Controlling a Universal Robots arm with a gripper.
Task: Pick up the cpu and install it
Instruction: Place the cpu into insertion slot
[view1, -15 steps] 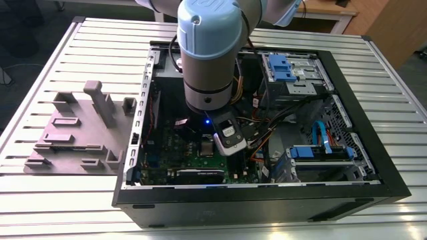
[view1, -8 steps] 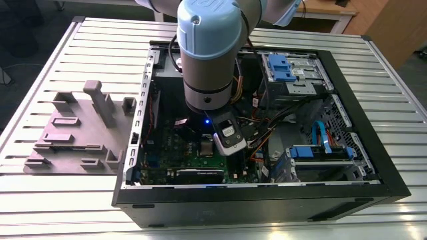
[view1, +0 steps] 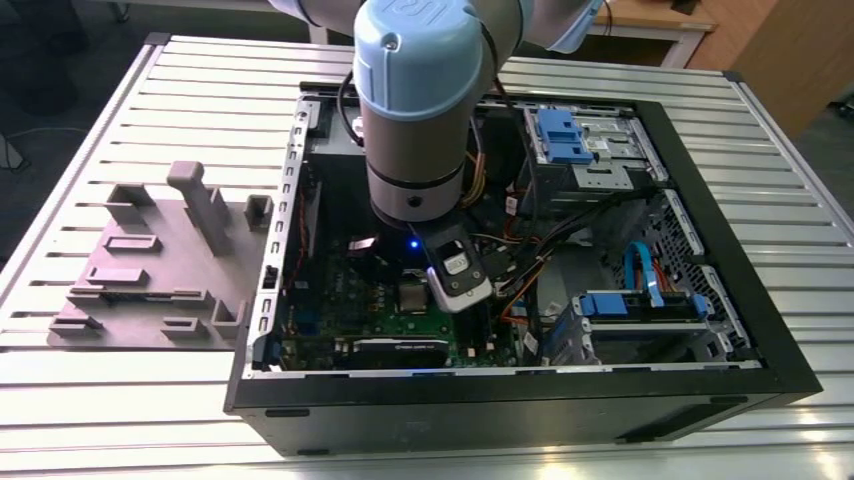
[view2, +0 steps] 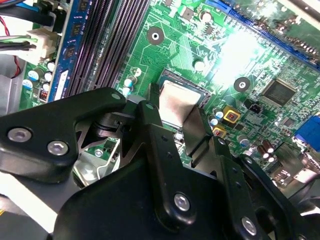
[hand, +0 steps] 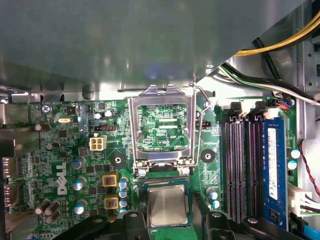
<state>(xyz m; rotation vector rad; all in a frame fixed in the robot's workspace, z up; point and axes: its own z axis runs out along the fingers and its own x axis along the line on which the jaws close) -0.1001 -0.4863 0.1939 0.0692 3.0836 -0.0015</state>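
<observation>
The cpu (hand: 169, 207), a small silvery square, lies level in the socket opening on the green motherboard (hand: 60, 150) inside the open computer case (view1: 534, 395). My gripper (view2: 175, 117) reaches down over it, and its black fingers (view2: 152, 112) stand part open at two opposite edges of the chip, not yet shut on it. The socket's metal load plate (hand: 162, 125) is flipped up just beyond the chip, with its wire lever (hand: 200, 125) beside it. In the exterior view the gripper (view1: 454, 290) hangs low over the board at the case's middle.
Dark memory slots and a blue memory stick (hand: 275, 165) run beside the socket. Cable bundles (view1: 561, 225) and blue drive bays (view1: 641, 305) fill the exterior view's right of the case. A grey plastic fixture (view1: 147, 260) stands outside at the exterior view's left on the slatted table (view1: 134, 420).
</observation>
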